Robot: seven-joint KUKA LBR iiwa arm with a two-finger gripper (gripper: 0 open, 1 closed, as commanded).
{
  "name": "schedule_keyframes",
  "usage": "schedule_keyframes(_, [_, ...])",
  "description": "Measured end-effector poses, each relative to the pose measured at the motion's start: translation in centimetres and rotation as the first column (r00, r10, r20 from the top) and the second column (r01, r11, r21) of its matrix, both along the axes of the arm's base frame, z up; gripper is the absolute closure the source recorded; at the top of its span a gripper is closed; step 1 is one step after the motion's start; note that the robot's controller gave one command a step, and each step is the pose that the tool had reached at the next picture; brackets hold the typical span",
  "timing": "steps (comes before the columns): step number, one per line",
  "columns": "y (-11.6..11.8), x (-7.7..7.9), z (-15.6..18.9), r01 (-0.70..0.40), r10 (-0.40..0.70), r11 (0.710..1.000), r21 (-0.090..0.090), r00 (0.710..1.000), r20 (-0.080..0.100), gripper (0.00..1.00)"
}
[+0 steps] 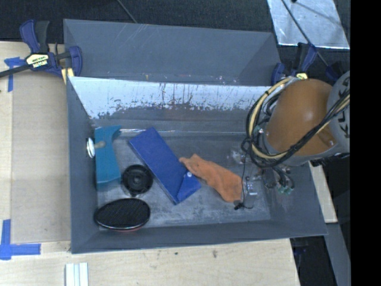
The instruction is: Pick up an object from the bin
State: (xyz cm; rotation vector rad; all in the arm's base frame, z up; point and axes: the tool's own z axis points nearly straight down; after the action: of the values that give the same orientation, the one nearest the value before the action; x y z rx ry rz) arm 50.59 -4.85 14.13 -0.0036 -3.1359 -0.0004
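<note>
While pincer point(247, 190) sits at R end of orange cloth point(213, 177), its opening can't be told; no grip confirmed. Cloth's long axis runs up-left from pincer; far end against blue slab point(159, 161), just L of cloth.

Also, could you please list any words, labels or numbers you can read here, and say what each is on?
None can be read. The blue flat box, the teal block, the black round knob, the black oval brush and the orange cloth show no legible print; nor does the gripper beside the cloth.
</note>
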Motion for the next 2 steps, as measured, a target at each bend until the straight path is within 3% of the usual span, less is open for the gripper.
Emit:
schedule_keyframes(1, [0.0,0.2,0.5,-0.001,0.001,1.0,-0.001,1.0,0.008,0.0])
schedule_keyframes(2, [-0.6,0.3,-4.3,-0.019,0.019,1.0,-0.001,1.0,0.016,0.0])
